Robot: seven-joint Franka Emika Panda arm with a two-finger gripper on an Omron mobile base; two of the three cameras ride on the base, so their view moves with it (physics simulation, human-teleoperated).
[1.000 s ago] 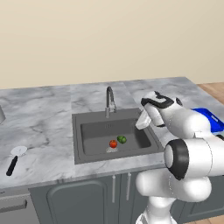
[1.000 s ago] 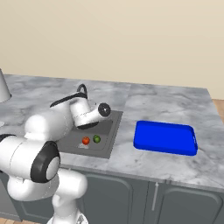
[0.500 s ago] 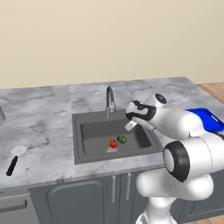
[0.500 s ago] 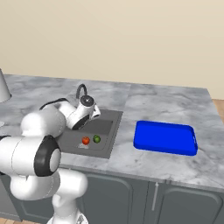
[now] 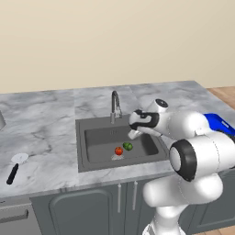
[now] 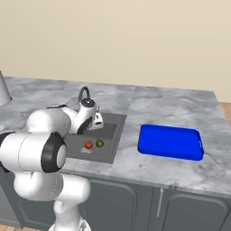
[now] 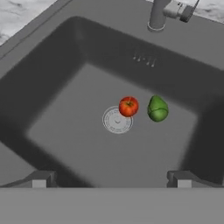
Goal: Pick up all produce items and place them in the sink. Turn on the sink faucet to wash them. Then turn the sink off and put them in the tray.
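Note:
Two produce items lie on the floor of the sink (image 7: pixel 57 78), beside its round drain (image 7: pixel 117 120): a red tomato (image 7: pixel 128 106) and a green item (image 7: pixel 157 109), touching or nearly so. They also show as the tomato (image 5: pixel 119 150) and green item (image 5: pixel 127 146), and again as the tomato (image 6: pixel 88 145) and green item (image 6: pixel 99 143). My gripper (image 7: pixel 111 181) hangs open and empty over the basin's right part, above the produce. It appears as the gripper (image 5: pixel 134 134) and the gripper (image 6: pixel 97 122). The sink faucet (image 5: pixel 114 103) stands behind the basin, no water showing. The blue tray (image 6: pixel 170 142) lies on the counter to the right.
A black-handled utensil with a white head (image 5: pixel 16 165) lies on the grey marble counter (image 5: pixel 41 133) far left of the sink. The faucet's lever (image 7: pixel 181 9) sticks out beside its base. A corner of the tray (image 5: pixel 215 121) peeks out behind my arm.
My arm has swung left from the sink's right edge to over the basin, and the hand has turned down toward the produce. The jaws stayed open. The produce has not moved.

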